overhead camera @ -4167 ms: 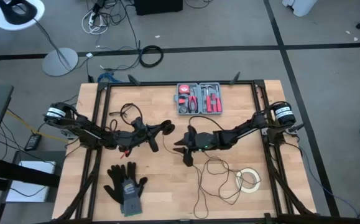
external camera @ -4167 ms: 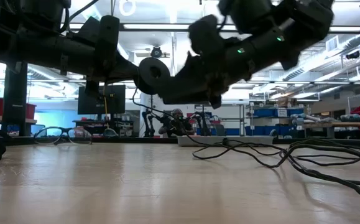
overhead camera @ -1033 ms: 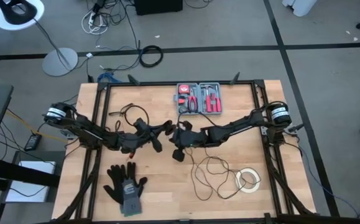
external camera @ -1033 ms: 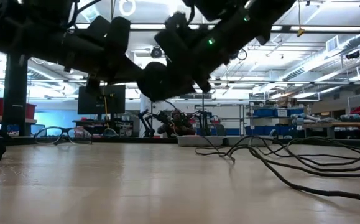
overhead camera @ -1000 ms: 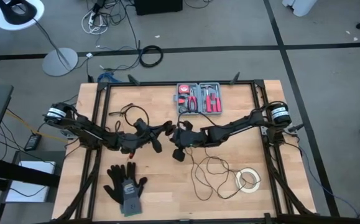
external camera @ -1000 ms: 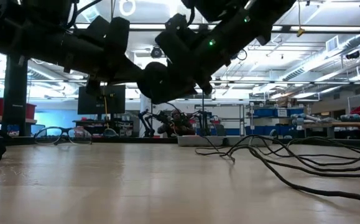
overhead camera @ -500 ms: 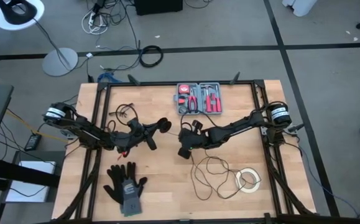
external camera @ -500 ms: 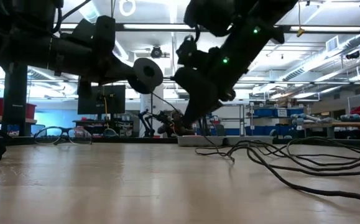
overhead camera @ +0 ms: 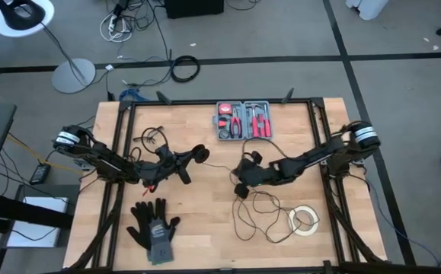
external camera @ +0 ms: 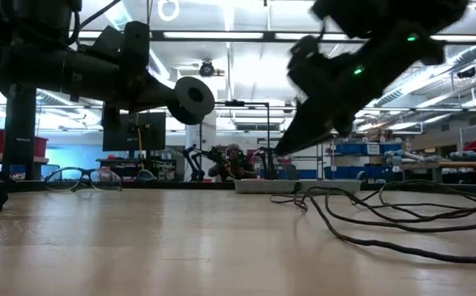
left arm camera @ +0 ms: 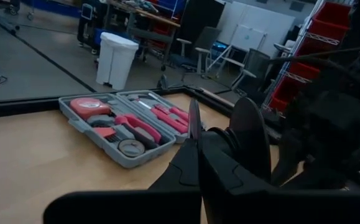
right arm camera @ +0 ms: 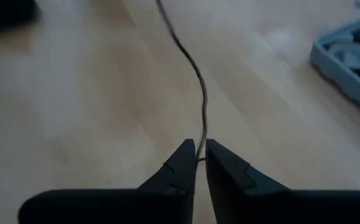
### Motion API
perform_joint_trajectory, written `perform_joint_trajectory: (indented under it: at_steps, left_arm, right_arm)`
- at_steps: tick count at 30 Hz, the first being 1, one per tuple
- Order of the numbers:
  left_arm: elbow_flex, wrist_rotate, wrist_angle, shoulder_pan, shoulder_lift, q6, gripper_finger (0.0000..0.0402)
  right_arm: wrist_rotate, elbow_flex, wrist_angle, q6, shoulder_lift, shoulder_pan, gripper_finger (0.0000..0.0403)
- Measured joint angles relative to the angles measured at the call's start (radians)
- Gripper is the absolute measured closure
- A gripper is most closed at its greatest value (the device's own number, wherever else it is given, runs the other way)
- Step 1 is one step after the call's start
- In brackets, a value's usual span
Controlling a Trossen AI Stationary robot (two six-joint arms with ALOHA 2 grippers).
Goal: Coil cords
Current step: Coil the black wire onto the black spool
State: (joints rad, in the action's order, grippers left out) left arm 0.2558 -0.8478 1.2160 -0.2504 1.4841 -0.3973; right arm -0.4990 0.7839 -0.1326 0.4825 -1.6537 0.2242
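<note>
Item 1, the cord [overhead camera: 262, 217]: I log one very thin black wire. Its slack lies in loose loops on the wooden table [overhead camera: 197, 243], toward the right front, near a white tape roll [overhead camera: 305, 220]. One strand runs up from the loops to my right gripper and on toward my left. Its round black disc end [overhead camera: 200, 154] is held in the air above the table, left of centre.

Item 2, left gripper [left arm camera: 195, 146]: I see it above the table left of centre, fingers pressed together on the disc, which stands on edge beside them in the left wrist view.

Item 3, right gripper [right arm camera: 198, 152]: I see it near the table's middle, raised off the surface. Its fingers [right arm camera: 183, 163] stand almost together, with the wire passing through the narrow slit between them; whether they actually pinch it I cannot tell.

Item 4, other stock: grey tool case [overhead camera: 244, 120] with red-handled tools at the back; black gloves [overhead camera: 153, 225] at the front left.
</note>
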Motion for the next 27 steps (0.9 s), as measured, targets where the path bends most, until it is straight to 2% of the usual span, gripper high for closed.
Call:
perform_joint_trajectory:
  at_steps: [5, 9, 11, 20, 27]
  left_arm:
    - [0.0, 0.002, 0.003, 0.0, 0.0, 0.0, 0.0402]
    - [0.0, 0.002, 0.0, 0.0, 0.0, 0.002, 0.0402]
    - [0.001, 0.003, -0.004, 0.0, 0.001, 0.002, 0.0402]
    - [0.001, 0.002, -0.006, 0.0, 0.001, 0.002, 0.0402]
    - [0.0, 0.003, -0.003, 0.0, 0.001, 0.003, 0.0402]
  right_arm:
    - [0.008, -0.173, -0.28, -0.007, 0.045, -0.005, 0.0366]
    - [0.075, -0.211, -0.488, -0.018, -0.004, -0.023, 0.0357]
    - [0.106, -0.185, -0.503, -0.054, -0.048, -0.025, 0.0347]
    - [0.106, -0.031, -0.495, -0.224, -0.21, -0.032, 0.0285]
    - [0.102, 0.003, -0.487, -0.221, -0.26, -0.065, 0.0274]
